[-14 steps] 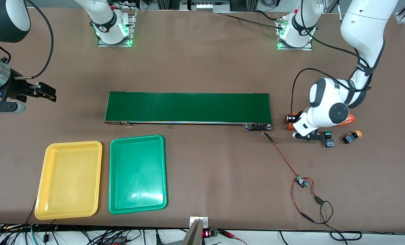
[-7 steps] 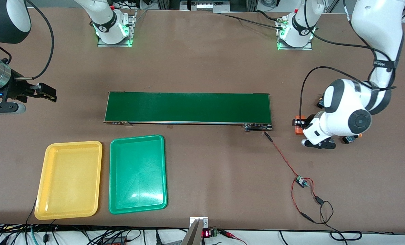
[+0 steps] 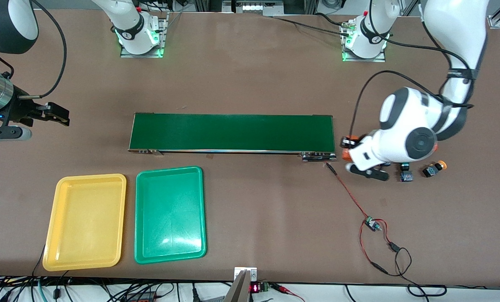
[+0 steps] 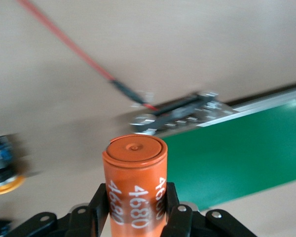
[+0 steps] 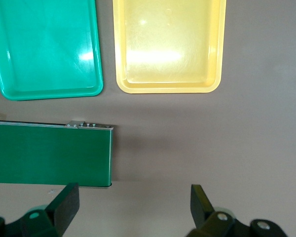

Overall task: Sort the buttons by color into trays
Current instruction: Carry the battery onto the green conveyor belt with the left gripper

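An orange cylinder (image 4: 134, 185) is clamped by the left gripper (image 4: 136, 212) over the conveyor belt (image 3: 231, 132) end; the right gripper (image 5: 133, 205), fingers spread, is kept waiting.

A brown table (image 3: 254, 79) carries a green belt (image 3: 232, 132) at centre, yellow tray (image 3: 85, 221) and green tray (image 3: 170, 214) at seven o'clock, three buttons (image 3: 406, 173) at three o'clock.
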